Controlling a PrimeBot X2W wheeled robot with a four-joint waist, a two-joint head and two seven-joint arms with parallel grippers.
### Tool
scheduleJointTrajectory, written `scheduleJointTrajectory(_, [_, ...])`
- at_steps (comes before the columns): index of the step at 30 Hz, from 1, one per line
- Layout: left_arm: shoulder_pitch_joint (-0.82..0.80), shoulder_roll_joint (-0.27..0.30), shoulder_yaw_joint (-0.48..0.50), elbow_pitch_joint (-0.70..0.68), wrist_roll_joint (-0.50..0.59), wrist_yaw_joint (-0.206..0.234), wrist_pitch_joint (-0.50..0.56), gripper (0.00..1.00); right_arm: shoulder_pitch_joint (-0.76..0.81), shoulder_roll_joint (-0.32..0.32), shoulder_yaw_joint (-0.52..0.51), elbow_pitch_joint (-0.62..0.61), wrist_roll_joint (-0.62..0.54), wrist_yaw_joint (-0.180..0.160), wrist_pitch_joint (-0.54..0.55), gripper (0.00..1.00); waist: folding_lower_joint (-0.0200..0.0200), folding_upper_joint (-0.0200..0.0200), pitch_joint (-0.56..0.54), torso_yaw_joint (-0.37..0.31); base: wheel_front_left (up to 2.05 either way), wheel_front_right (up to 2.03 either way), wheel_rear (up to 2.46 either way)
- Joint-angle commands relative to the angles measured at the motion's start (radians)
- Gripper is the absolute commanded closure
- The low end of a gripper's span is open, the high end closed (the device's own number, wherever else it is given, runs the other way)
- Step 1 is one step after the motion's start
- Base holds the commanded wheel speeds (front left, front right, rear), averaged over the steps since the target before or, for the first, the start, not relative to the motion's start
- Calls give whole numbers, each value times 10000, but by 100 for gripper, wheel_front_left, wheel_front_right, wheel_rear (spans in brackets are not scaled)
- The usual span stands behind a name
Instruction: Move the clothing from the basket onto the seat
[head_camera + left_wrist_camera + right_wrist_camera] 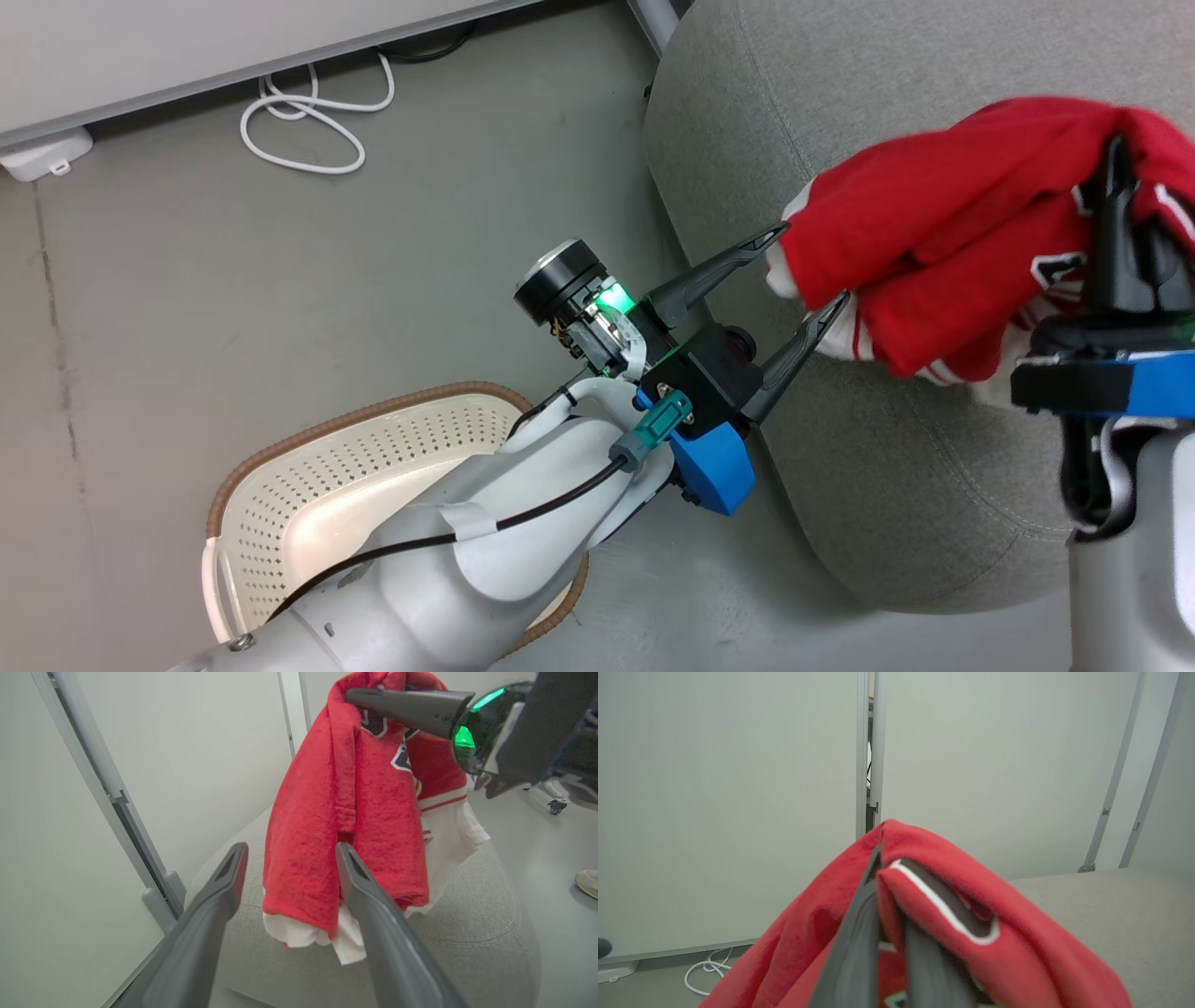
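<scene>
The red jersey (934,233) hangs bunched above the grey seat (887,467), with my right gripper (1116,163) shut on its top fold. Its white hem droops just over the cushion (467,933). My left gripper (814,264) is open, its two fingertips bracketing the jersey's (327,812) lower left edge. In the left wrist view the cloth sits between and behind the spread fingers (359,882). The right wrist view shows dark fingers (859,942) pressed together inside red fabric (924,858). The cream basket (280,495) stands on the floor at lower left, partly hidden by my left forearm; its visible inside holds nothing.
A white cable (299,121) loops on the floor by the wall, next to a white box (47,154). A wall panel with a metal post (159,896) stands behind the seat. A person's shoe (588,882) and a caster wheel (556,807) are on the floor beyond it.
</scene>
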Motion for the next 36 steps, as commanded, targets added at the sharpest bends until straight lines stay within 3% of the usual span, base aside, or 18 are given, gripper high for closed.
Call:
scheduleJointTrajectory(1, [-130, 63, 67, -24, 44, 25, -28, 0, -387, -8, -140, -198, -155, 5, -39, 100, 0, -1, 193, 68, 0, 0, 0])
scheduleJointTrajectory(12, [-660, 263, 203, -217, 293, 95, -28, 0, -2882, -902, -1418, -696, -421, 5, -39, 100, 0, -1, 1556, 498, 0, 0, 0])
scheduleJointTrajectory(21, [-1428, 379, 478, -452, 571, 216, -28, 0, -4952, -2481, -2952, -430, -473, 3, -38, 100, 0, -1, 3203, 1120, 0, 0, 0])
scheduleJointTrajectory(30, [-1795, 493, 628, -583, 791, 226, -28, 0, -6232, -4200, -3518, 1662, -469, 3, -38, 100, 0, -1, 4026, 1310, 0, 0, 0])
scheduleJointTrajectory(36, [-1825, 533, 652, -551, 829, 179, -28, 0, -6395, -4433, -3519, 3205, -683, 3, -39, 100, 0, -1, 4217, 1332, 0, 0, 0])
